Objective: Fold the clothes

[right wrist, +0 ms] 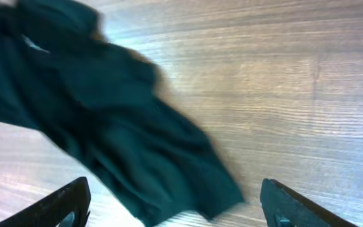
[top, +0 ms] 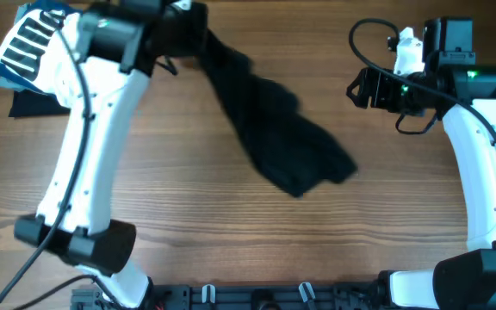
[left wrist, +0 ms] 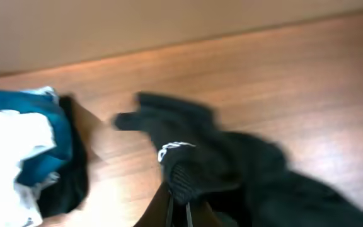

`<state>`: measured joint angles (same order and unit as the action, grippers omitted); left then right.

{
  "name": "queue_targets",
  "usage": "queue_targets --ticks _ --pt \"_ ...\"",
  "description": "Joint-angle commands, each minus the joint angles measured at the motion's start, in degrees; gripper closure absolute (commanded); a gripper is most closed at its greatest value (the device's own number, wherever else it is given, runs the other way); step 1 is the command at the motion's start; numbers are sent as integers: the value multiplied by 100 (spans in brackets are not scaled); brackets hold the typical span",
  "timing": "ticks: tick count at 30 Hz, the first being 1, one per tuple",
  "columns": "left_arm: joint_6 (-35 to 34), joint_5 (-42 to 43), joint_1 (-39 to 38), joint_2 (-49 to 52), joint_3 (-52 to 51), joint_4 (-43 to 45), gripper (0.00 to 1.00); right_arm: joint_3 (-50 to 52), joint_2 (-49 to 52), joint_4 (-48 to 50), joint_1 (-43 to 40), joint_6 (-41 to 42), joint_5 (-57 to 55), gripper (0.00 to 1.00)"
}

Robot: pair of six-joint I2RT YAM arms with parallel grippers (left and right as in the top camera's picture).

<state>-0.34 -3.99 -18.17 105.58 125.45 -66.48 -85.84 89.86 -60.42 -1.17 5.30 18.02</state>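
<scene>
Worktop [top: 231, 241] is brown wood grain, bare around the cloth. A dark rail [top: 257, 297] with clips runs along its 6 o'clock edge. Left wrist view adds a plain beige wall [left wrist: 106, 31] behind the far edge; that's all of the room I get.

Black shirt [top: 274, 146] lies as a limp diagonal band, from 11 o'clock overhead down through centre, bunched at its 4 o'clock end.

Left gripper [left wrist: 178, 205] is closed tight on a ribbed edge of the shirt. Only its own camera shows this; overhead the arm covers the pinch. Same view shows a white logo mark [left wrist: 175, 149] just above the grip, which I can't see overhead.

Right gripper [right wrist: 175, 202] sits at 2 o'clock overhead, well apart from the shirt's bunched end. In its wrist view the jaws are spread wide with nothing held; the shirt fills that frame from 10 o'clock towards 6, its lower edge showing between the fingers. I can't tell its height above the cloth.

Spare pile is at the 10 o'clock corner. Overhead shows a striped garment [top: 28, 39] on top and a dark garment [top: 33, 105] under it, partly hidden by the left arm. Left wrist view shows it as blurred white garment [left wrist: 11, 145] plus blue fabric, no stripes readable
</scene>
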Motion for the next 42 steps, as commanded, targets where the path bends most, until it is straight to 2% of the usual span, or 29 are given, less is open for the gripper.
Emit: queue_targets --ticks 1,5,9,14,20,23,24,25,26,31,39,42 --pt "-61 -61 -85 -162 140 13 96 52 74 -63 195 -570 389 17" --pt "-63 -63 -142 -151 133 42 96 656 184 376 748 -656 391 23" --pt "-61 -66 -131 -151 133 37 96 1318 870 1373 1185 -20 -118 28" --pt "-61 -385 -131 -155 133 37 96 1397 1631 1541 1263 125 -474 34" --pt "-61 -385 -131 -155 133 35 96 1397 2317 1847 1331 87 -649 43" --pt "-61 -385 -131 -155 133 -4 96 1397 2470 1998 1340 236 -820 59" --pt "-61 -385 -131 -155 133 -22 96 1399 2492 2037 1340 260 -863 68" --pt "-61 -385 -131 -155 133 -42 96 1397 2492 2057 1340 262 -863 90" --pt "-61 -385 -131 -155 133 -48 96 1397 2492 2079 1338 269 -861 96" --pt "-61 -382 -131 -155 133 -44 96 1093 2487 2041 1043 267 -857 96" --pt "-323 -354 -144 -155 131 -57 96 -240 2465 1921 -494 -243 -479 96" --pt "-369 -254 -149 -155 131 -136 96 -498 2465 1735 -756 -382 -289 96"
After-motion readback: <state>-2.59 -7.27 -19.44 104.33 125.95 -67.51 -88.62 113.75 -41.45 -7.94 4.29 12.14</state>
